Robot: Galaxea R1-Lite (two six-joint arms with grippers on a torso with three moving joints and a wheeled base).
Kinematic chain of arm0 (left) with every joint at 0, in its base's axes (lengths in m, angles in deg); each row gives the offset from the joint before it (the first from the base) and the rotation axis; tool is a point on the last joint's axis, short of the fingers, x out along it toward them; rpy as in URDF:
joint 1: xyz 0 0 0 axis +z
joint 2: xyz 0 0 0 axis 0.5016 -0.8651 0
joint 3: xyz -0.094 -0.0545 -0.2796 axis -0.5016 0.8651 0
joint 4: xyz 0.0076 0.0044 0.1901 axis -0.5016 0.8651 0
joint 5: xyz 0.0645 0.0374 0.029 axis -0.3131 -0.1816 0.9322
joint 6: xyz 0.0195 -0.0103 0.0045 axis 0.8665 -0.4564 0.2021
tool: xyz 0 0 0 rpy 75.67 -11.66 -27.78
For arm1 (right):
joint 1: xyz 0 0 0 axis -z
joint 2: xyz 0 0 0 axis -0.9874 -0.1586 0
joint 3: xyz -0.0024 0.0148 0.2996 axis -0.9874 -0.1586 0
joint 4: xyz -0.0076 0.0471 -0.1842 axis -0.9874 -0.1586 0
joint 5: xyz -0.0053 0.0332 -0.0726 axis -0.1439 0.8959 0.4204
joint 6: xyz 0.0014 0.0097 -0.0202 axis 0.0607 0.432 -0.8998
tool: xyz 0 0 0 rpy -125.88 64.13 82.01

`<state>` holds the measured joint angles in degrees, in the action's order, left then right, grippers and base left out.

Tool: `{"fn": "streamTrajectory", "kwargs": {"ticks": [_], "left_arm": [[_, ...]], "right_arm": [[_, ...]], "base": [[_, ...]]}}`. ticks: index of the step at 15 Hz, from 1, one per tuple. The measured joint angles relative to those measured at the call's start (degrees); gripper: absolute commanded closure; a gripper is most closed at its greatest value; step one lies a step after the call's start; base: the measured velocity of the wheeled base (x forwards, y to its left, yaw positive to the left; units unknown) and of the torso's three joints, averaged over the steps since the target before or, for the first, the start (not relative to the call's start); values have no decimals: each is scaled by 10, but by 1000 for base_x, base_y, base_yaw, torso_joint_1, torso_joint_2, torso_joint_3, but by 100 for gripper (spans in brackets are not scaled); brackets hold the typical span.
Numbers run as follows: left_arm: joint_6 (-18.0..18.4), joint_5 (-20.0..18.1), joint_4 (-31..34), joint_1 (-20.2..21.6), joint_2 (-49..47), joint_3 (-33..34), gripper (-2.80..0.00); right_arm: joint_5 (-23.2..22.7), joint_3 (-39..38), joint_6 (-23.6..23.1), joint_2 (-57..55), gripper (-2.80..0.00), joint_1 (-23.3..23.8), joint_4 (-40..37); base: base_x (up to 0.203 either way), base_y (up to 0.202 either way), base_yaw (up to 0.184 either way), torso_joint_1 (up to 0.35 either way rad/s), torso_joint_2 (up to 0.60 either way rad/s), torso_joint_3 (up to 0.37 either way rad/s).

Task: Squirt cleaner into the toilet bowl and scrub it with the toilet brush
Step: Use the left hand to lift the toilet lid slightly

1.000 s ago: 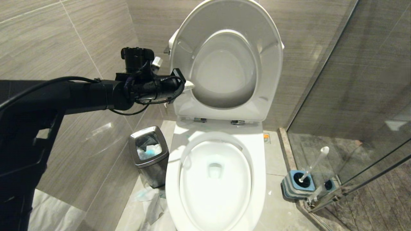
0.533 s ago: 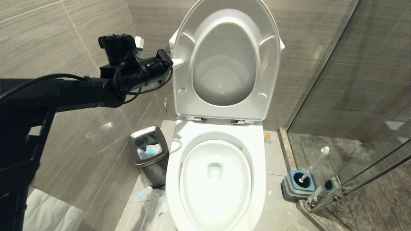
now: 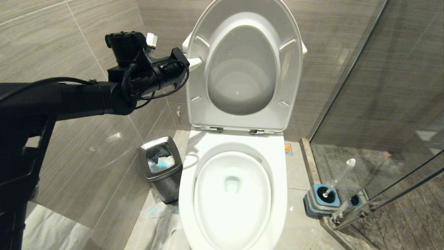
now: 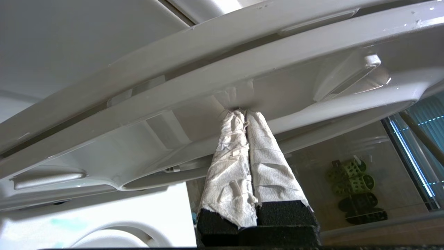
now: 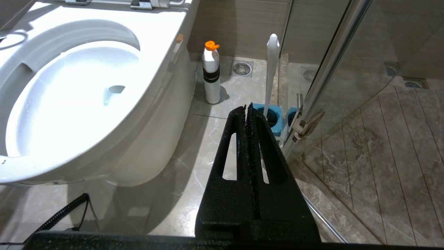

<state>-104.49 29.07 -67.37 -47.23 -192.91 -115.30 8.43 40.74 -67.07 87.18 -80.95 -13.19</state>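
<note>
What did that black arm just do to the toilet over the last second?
The left end effector, shut with its tissue-wrapped fingers against the underside of the seat, rose and pushed the seat up against the lid. It took hold of nothing and let go of nothing. The toilet bowl, toilet brush, steel bin and parked right end effector stayed put.

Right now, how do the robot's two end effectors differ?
The left end effector has fingers wrapped in white paper, while the right end effector has bare black fingers. The left is raised, its tips against the upright toilet seat; the right hangs low over the floor near the toilet brush, touching nothing. Both are shut and hold nothing.
</note>
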Motion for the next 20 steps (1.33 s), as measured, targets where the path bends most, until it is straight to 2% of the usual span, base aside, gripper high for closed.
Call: {"fn": "streamTrajectory", "kwargs": {"ticks": [4,8,12,20], "left_arm": [[5,2,-25,-9,-1,-2,0],[48,2,-59,-13,-19,-4,0],[70,2,-70,-12,-40,-4,0],[75,2,-69,-13,-66,-6,0]], "right_arm": [[0,0,0,0,0,0,0],[0,0,0,0,0,0,0],[0,0,0,0,0,0,0],[0,0,0,0,0,0,0]], "base": [[0,0,0,0,0,0],[0,0,0,0,0,0],[0,0,0,0,0,0],[0,0,0,0,0,0]]}}
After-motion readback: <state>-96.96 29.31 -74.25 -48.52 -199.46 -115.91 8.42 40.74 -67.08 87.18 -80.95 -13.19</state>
